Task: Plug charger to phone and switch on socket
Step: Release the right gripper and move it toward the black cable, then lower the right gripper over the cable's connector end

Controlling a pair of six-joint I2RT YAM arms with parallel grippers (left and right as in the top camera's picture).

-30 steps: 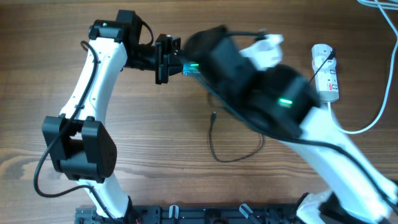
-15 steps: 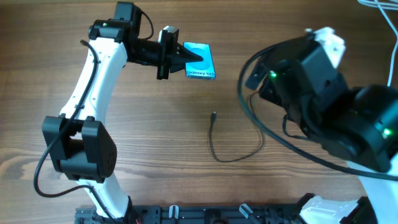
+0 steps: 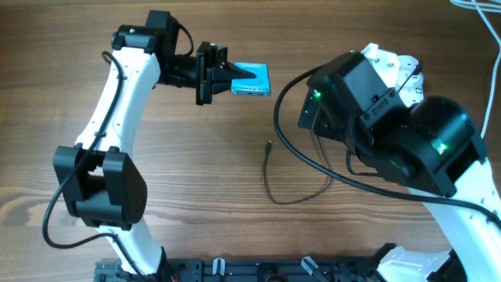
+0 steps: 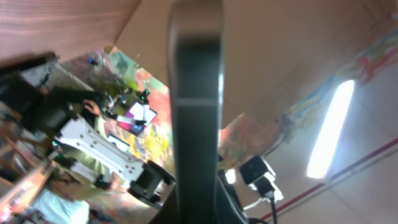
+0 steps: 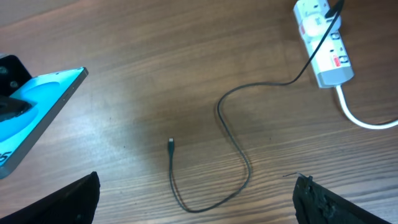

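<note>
"While the left hand (image 3: 235,78) pinches the phone (image 3: 258,79), is it lying flat?"

"No, it's tilted, screen glowing blue-green, one long edge raised. Even the low edge is clear of the bench (image 3: 188,180)."

"And the charger (image 3: 286,202)?"

"Lying loose on the wood between the two arms, curled in a loop, its metal tip (image 5: 170,143) well apart from the phone. The far end runs up to the white power strip (image 5: 323,46) on the right."

"The right hand (image 5: 198,182)?"

"Spread wide, holding nothing, hanging above the cable, with one dark prong at each lower corner of its own camera's view."
</note>
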